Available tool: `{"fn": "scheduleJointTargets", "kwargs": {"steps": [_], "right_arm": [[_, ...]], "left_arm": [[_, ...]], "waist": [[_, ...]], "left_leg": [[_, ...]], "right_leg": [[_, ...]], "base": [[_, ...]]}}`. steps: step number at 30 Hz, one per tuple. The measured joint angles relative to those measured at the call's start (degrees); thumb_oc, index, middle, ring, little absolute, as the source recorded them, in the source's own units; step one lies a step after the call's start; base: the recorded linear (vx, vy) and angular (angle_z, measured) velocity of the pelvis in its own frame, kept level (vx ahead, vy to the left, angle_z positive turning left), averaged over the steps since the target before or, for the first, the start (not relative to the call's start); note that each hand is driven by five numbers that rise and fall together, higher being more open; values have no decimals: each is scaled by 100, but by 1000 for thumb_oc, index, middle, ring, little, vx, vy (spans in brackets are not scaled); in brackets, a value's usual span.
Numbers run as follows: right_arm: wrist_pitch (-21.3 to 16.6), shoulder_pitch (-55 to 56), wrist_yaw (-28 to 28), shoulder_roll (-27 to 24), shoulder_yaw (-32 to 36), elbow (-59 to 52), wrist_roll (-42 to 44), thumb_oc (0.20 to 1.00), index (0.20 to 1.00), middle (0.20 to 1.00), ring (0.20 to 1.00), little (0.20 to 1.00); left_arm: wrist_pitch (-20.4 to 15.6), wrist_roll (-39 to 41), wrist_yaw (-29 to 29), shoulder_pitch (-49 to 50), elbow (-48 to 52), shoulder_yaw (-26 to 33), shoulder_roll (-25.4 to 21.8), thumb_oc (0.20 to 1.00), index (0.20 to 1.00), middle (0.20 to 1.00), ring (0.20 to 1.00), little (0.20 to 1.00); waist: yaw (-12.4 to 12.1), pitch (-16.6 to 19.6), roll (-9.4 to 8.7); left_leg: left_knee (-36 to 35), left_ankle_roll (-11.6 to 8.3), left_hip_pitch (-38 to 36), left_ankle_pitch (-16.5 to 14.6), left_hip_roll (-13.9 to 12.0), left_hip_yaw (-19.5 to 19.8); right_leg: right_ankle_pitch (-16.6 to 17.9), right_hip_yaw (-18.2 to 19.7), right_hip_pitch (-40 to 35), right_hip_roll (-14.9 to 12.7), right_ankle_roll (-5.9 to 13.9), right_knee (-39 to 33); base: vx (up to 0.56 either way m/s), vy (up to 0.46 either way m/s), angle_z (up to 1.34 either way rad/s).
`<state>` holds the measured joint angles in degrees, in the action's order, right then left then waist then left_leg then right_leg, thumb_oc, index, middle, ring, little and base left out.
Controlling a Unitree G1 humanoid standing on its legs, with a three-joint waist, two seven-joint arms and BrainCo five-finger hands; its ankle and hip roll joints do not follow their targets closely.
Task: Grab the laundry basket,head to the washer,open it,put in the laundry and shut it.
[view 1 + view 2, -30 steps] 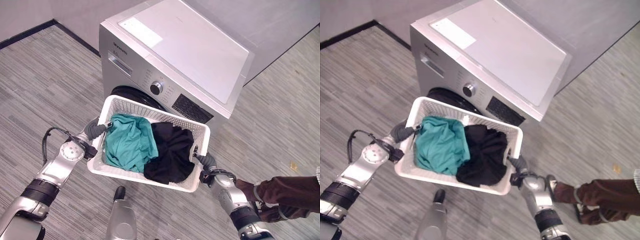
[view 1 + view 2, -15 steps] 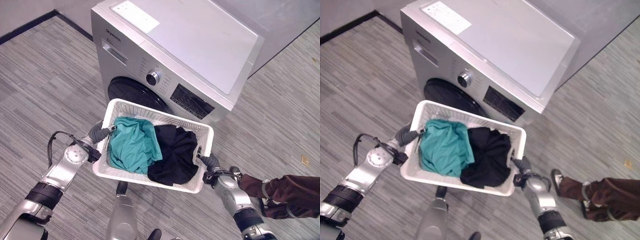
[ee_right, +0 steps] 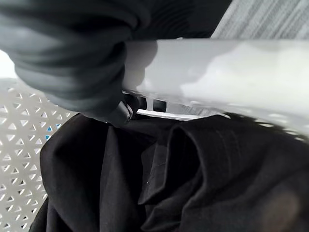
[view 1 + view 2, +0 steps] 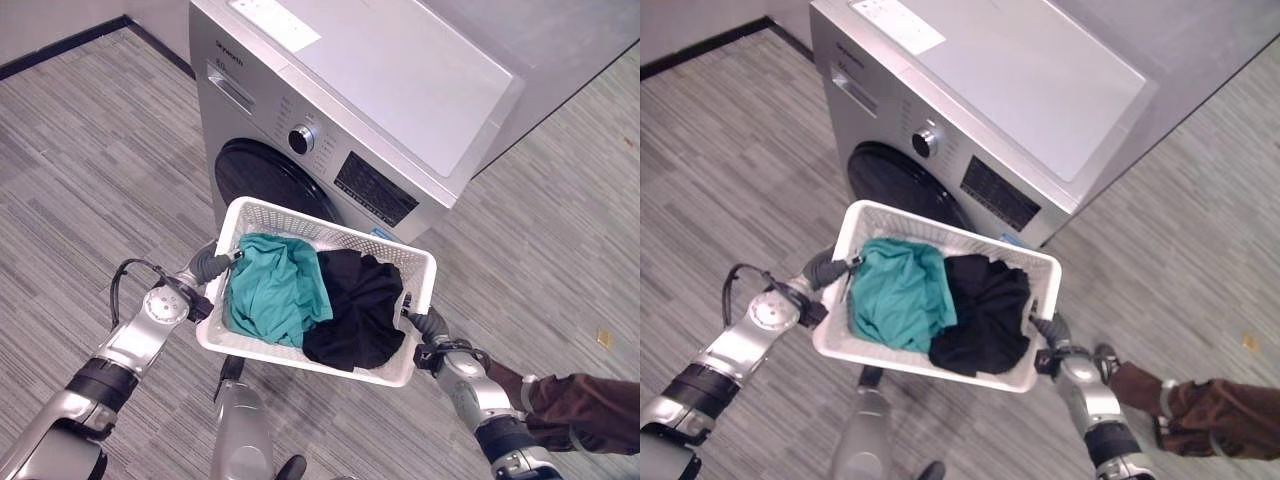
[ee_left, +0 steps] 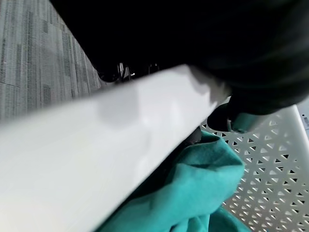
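Grey striped flooring runs up to a grey wall, and against it stands the washer (image 4: 370, 90), its dark round door (image 4: 262, 180) closed. Just in front of that door the robot carries the basket (image 4: 330, 225), a white perforated one, held off the floor between its two arms. Inside lie a teal cloth (image 4: 275, 290) on the left and a black cloth (image 4: 360, 308) on the right, touching in the middle. The left hand (image 4: 208, 265) grips the left end of the basket, its fingers curled over the rim there; the right hand (image 4: 428, 325) does the same at the right end, fingers hooked round the handle slot. From where I stand, a person's legs in brown trousers show at the near right, close behind the robot's right arm. As for progress, I'd say the first two parts are as good as done: the basket is picked up and has reached the machine. What is left is most of the job: the basket likely has to be set down to free a hand, then the door opened, both cloths put in the drum, and the door closed.
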<state>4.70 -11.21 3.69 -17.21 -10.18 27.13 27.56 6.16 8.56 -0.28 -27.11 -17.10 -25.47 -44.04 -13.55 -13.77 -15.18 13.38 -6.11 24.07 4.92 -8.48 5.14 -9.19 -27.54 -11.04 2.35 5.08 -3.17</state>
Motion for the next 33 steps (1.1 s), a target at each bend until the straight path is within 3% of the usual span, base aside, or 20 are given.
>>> {"fn": "scheduleJointTargets", "kwargs": {"steps": [3, 5, 7, 9, 10, 11, 12, 13, 14, 15, 17, 20, 23, 24, 25, 26, 30, 33], "right_arm": [[-64, -10, 2, -72, 11, 24, 131, 200, 200, 200, 200, 200], [-121, -12, 2, -153, 7, 104, 137, 200, 200, 200, 200, 200], [-121, -17, -2, -153, -18, 144, 133, 200, 200, 200, 200, 200], [-154, -140, -1, -217, -56, 387, 120, 200, 200, 200, 200, 200], [-155, -268, -1, -245, -188, 547, 95, 200, 200, 200, 200, 200], [-143, -277, -15, -220, -267, 586, 89, 200, 200, 200, 200, 200], [-106, -247, -44, -225, -282, 524, 81, 200, 200, 200, 200, 200], [-98, -218, -45, -236, -295, 494, 78, 200, 200, 200, 200, 200], [-98, 13, -48, -370, -197, 421, 80, 200, 200, 200, 200, 200], [-96, 93, -50, -353, -129, 427, 88, 200, 200, 200, 200, 200], [-85, 165, -104, -340, 31, 370, 70, 200, 200, 200, 200, 200], [-78, 106, -114, -262, 171, 286, -60, 200, 200, 200, 200, 200], [-58, -27, -147, -165, 116, 315, -144, 200, 200, 200, 200, 200], [-57, -47, -146, -146, 116, 321, -143, 200, 200, 200, 200, 200], [-57, 0, -145, -140, 119, 325, -143, 200, 200, 200, 200, 200], [-57, 82, -144, -131, 123, 347, -142, 200, 200, 200, 200, 200], [-56, 88, -145, -127, 120, 372, -143, 200, 200, 200, 200, 200], [-56, 171, -145, -126, 127, 386, -140, 200, 200, 200, 200, 200]], "left_arm": [[1, 0, 14, -37, 13, -21, 61, 200, 200, 200, 200, 200], [3, 0, 70, -51, 14, -17, 219, 200, 200, 200, 200, 200], [16, 0, 96, 66, 7, -20, 217, 200, 200, 200, 200, 200], [16, 14, 143, 120, -67, -41, 370, 200, 200, 200, 200, 200], [17, 43, 178, 207, -119, -48, 372, 200, 200, 200, 200, 200], [17, 64, 164, 211, -217, -69, 304, 200, 200, 200, 200, 200], [19, 89, 144, 204, -334, -74, 312, 200, 200, 200, 200, 200], [18, 136, 131, 217, -359, -65, 332, 200, 200, 200, 200, 200], [-8, 159, 122, 218, -372, -53, 647, 200, 200, 200, 200, 200], [-25, 154, 121, 129, -392, -53, 753, 200, 200, 200, 200, 200], [-14, 145, 107, 118, -406, -86, 802, 200, 200, 200, 200, 200], [-13, 123, 121, 71, -402, -82, 767, 200, 200, 200, 200, 200], [-10, 101, 110, 35, -400, -53, 568, 200, 200, 200, 200, 200], [-11, 100, 109, 21, -393, -51, 530, 200, 200, 200, 200, 200], [-13, 95, 102, 16, -346, -60, 536, 200, 200, 200, 200, 200], [-12, 25, 94, 52, -300, -70, 567, 200, 200, 200, 200, 200], [-10, -12, 3, 109, -300, -70, 539, 200, 200, 200, 200, 200], [-9, -21, -41, 109, -300, -111, 561, 200, 200, 200, 200, 200]], "waist": [[6, 1, -3], [17, -50, 72], [-39, -83, 116], [-85, -262, 377], [-93, -342, 467], [-87, -352, 250], [-85, -345, 239], [-81, -348, 335], [166, -253, 761], [305, -279, 673], [431, -171, 524], [388, -104, 527], [273, -103, 603], [235, -99, 610], [246, -79, 593], [155, -9, 628], [139, 13, 640], [178, 99, 512]], "left_leg": [[-337, -57, -49, 242, -2, 118], [-890, -20, -143, 626, -13, 252], [-1071, -5, -258, 687, -96, 249], [-1114, 34, -454, 722, -185, 251], [-1157, -224, -627, 487, -183, 289], [31, 166, -311, 70, 119, 453], [1130, 361, -124, -520, 156, 450], [1415, 364, -136, -705, 92, 391], [1042, 30, -498, -1243, -86, 381], [795, -54, -611, -1140, 34, 368], [304, 186, -710, -906, 350, 305], [-63, 383, -807, -702, 522, 498], [-425, 440, -1043, -508, 532, 537], [-446, 444, -1107, -516, 571, 544], [-453, 413, -1149, -534, 713, 610], [-441, 339, -1148, -584, 681, 713], [-350, 269, -1086, -646, 630, 752], [-350, 266, -1092, -646, 666, 750]], "right_leg": [[1, 4, -15, 87, -2, -107], [30, -17, 13, 194, -60, -144], [38, -4, 38, 205, -90, -87], [-21, 31, 104, 163, -197, 403], [-170, 89, 330, -89, -481, 940], [-220, 306, 318, -409, -585, 875], [-91, 421, 186, -504, -417, 598], [-42, 493, 78, -477, -301, 472], [45, 463, -104, -423, -148, 404], [46, 355, -76, -552, -142, 512], [167, 196, 144, -871, -277, 740], [141, 3, 359, -1102, -253, 869], [265, 12, 445, -1018, -64, 204], [416, 6, 459, -1028, -40, 13], [781, 37, 488, -1076, 73, -68], [780, -53, 415, -1038, 109, -42], [719, -140, 393, -928, 6, -5], [720, -192, 368, -919, 6, -2]], "base": [[-150, -39, 26], [-172, 42, 35], [-217, 144, 2], [-131, 287, -24], [7, 297, -55], [61, 298, -77], [-36, 226, -71], [-22, 330, -53], [38, 288, -3], [102, 235, 24], [56, 199, 41], [18, 166, 29], [7, 108, 19], [11, 92, 42], [18, 113, 55], [21, 103, 56], [10, 30, 15], [6, -6, 7]]}}
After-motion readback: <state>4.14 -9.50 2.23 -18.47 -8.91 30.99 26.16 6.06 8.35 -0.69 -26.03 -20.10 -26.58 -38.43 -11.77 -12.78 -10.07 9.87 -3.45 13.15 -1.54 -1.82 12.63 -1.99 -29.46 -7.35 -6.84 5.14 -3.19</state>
